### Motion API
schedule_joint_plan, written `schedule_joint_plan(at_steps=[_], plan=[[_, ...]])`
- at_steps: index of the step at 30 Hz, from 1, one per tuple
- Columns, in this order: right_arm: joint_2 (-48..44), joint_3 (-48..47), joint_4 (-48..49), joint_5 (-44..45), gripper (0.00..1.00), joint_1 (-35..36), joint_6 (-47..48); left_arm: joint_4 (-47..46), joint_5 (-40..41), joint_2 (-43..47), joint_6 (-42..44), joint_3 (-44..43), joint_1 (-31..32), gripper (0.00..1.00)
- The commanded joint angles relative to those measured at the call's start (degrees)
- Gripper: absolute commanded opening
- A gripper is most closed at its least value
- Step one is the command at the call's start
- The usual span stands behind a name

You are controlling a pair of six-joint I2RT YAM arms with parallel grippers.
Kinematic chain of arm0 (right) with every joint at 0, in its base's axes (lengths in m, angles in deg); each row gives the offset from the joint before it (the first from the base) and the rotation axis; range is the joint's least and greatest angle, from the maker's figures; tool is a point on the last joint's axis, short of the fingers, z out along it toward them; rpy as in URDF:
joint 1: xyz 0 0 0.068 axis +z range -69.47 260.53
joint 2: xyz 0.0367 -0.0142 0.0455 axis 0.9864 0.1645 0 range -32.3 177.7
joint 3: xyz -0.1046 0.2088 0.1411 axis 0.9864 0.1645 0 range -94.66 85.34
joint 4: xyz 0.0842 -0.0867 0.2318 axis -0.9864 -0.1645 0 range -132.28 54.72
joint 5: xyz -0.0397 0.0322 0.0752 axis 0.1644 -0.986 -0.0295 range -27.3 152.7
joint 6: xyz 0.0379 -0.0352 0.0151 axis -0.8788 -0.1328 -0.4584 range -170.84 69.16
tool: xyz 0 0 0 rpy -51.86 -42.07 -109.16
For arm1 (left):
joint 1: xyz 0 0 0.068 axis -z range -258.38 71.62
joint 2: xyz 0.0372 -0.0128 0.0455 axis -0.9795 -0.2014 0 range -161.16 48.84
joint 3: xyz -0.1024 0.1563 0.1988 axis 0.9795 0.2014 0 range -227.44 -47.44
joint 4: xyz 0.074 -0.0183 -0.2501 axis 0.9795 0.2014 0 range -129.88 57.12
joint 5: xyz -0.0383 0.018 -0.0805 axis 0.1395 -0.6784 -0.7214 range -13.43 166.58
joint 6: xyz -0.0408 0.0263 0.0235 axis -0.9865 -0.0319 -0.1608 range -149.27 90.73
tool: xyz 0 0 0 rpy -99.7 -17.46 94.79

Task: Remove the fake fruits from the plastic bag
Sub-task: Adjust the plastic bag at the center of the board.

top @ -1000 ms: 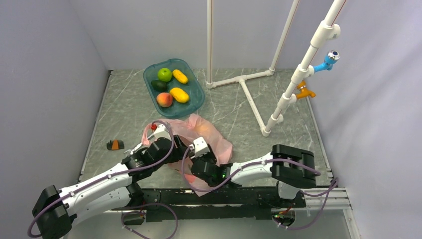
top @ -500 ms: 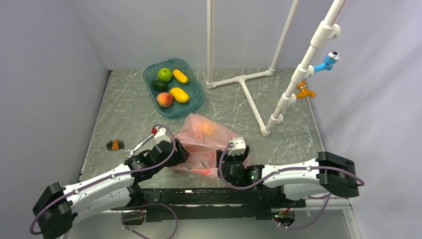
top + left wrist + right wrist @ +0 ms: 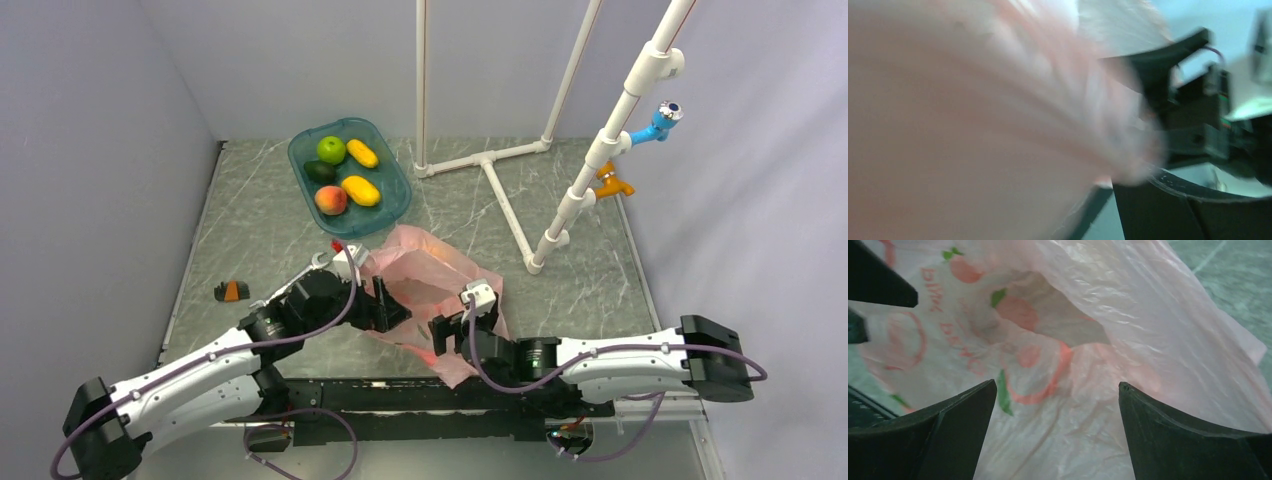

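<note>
Opening the plastic bag [image 3: 430, 265] looks like the job: the right gripper [image 3: 1057, 386] has jaws spread wide, the bag's mouth dead ahead, so I'd go in low and pinch fruit, not film. The left gripper [image 3: 390, 310] is buried in pink, jaws wide open. Any fake fruits inside are hidden. Grey marbled bench [image 3: 260, 220], pale walls [image 3: 100, 150], white pipe frame [image 3: 500, 190] far beyond.

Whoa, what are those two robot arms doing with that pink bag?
Two robot arms are working on the pink plastic bag near the front of the table. The left end effector is pressed into its left side, but that view is too blurred to show a grip. The right end effector is open, facing the bag. Some fake fruits sit in the teal tray; none shows clearly inside the bag.
</note>
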Motion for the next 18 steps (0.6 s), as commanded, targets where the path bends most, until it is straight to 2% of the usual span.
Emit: schedule_joint_plan(at_steps=[1, 4, 8, 10, 14, 16, 18], plan=[[-5.3, 0.3, 6.3, -6.4, 0.95, -1.7, 6.1, 3.8, -15.9, 2.9, 10.0, -9.1, 0.0, 0.91], [-7.1, 1.3, 7.5, -9.8, 0.94, -4.4, 6.9, 10.1, -20.6, 6.6, 12.7, -14.2, 0.0, 0.98], [-7.0, 1.6, 7.8, -12.2, 0.9, -5.4, 6.6, 14.0, -25.1, 7.7, 14.0, -23.6, 0.0, 0.99], [-6.2, 1.5, 8.5, -13.4, 0.87, -5.4, 6.2, 19.1, -20.7, 6.1, 15.4, -30.3, 0.0, 0.99], [-3.4, 0.2, 10.1, -15.7, 0.81, -5.4, 6.0, 36.6, -4.0, -4.2, 24.2, -47.9, 0.0, 0.99], [-1.3, -1.5, 9.6, -16.1, 0.8, -5.5, 5.6, 42.4, 3.0, -10.3, 29.2, -53.0, 0.0, 0.99], [0.6, -3.0, 8.4, -16.6, 0.79, -5.5, 5.1, 44.0, 8.8, -15.3, 34.5, -54.9, 0.1, 0.99]])
